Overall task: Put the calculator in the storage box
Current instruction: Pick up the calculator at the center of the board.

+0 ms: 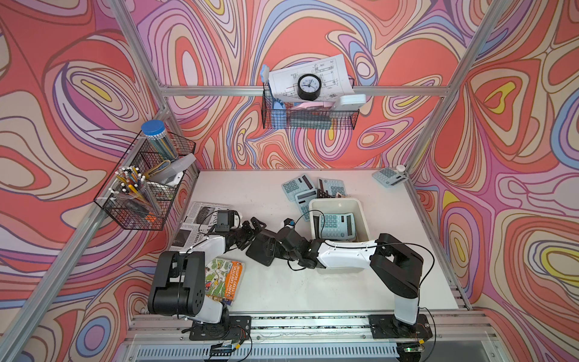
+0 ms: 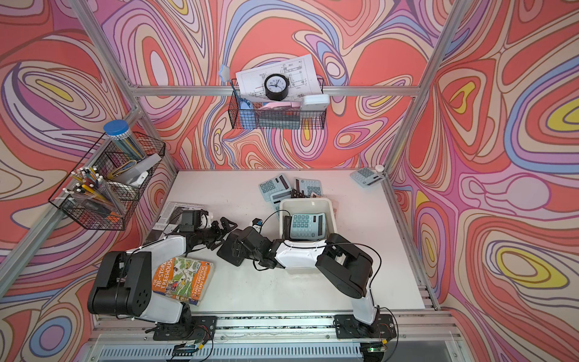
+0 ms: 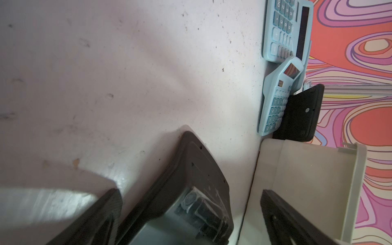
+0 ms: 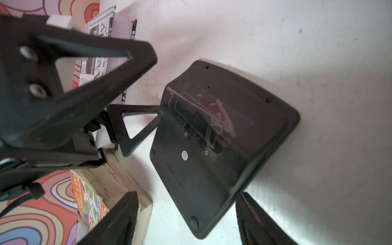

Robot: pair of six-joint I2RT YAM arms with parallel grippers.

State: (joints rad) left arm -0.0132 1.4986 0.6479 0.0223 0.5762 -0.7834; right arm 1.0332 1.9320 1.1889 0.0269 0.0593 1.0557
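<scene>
The white desk (image 1: 282, 288) has dark specks. On its left lie a newspaper (image 1: 194, 213) and a book (image 1: 225, 277). A black calculator (image 4: 222, 148) lies face down in the middle. The storage box (image 1: 332, 203) stands near it, with blue calculators (image 1: 296, 186) just behind.

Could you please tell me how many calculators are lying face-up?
5: one calculator in the box, three clustered behind it, one at the far right corner. Others may be hidden.
</scene>
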